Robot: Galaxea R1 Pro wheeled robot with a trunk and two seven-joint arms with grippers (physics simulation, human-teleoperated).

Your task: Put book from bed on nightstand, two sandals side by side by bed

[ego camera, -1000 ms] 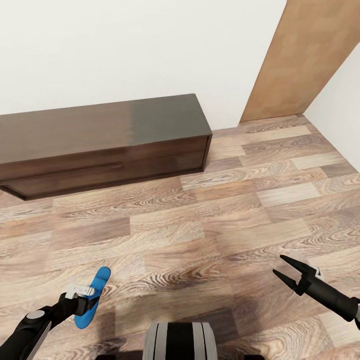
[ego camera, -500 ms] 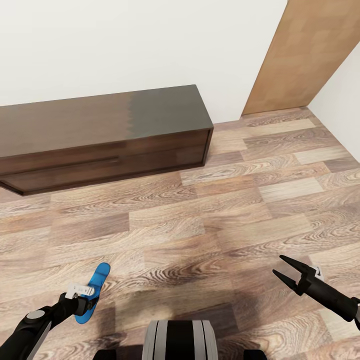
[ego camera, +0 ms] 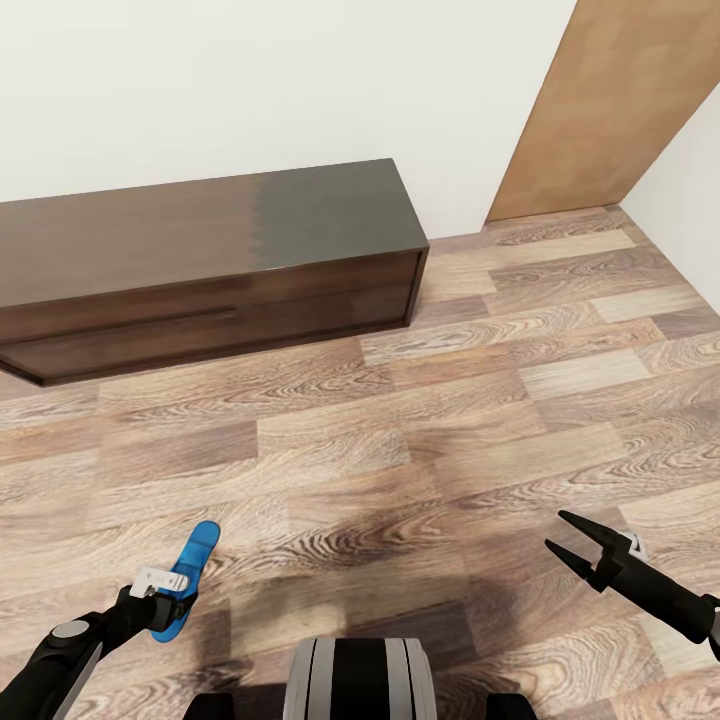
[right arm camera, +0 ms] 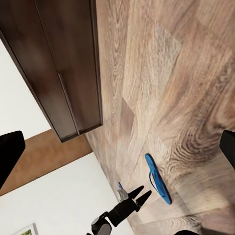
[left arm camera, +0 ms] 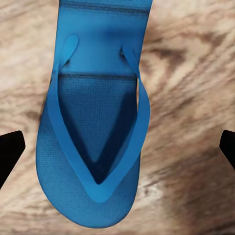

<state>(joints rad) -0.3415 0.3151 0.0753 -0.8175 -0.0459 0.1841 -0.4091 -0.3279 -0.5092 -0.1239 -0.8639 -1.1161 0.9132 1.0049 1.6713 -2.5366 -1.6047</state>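
Observation:
One bright blue sandal (ego camera: 190,565) lies flat on the wood floor at the lower left, strap side up (left arm camera: 95,122). My left gripper (ego camera: 168,606) hovers over its near end, open, with a dark fingertip (left arm camera: 10,149) on each side of the sole and apart from it. The right wrist view shows the left gripper (right arm camera: 145,191) with its fingers spread beside the sandal (right arm camera: 157,182). My right gripper (ego camera: 553,529) hangs open at the lower right, holding nothing. The book, the bed and the nightstand are out of view.
A long low dark-wood cabinet (ego camera: 210,265) stands against the white wall ahead on the left. A brown wooden door (ego camera: 600,100) is at the back right, beside a white wall. Wood-plank floor (ego camera: 430,430) stretches between the cabinet and me.
The whole picture has shifted, with cabinet and floor sliding up the frame, so the camera moved. Both grippers keep their places and stay open, and the sandal still lies on the floor.

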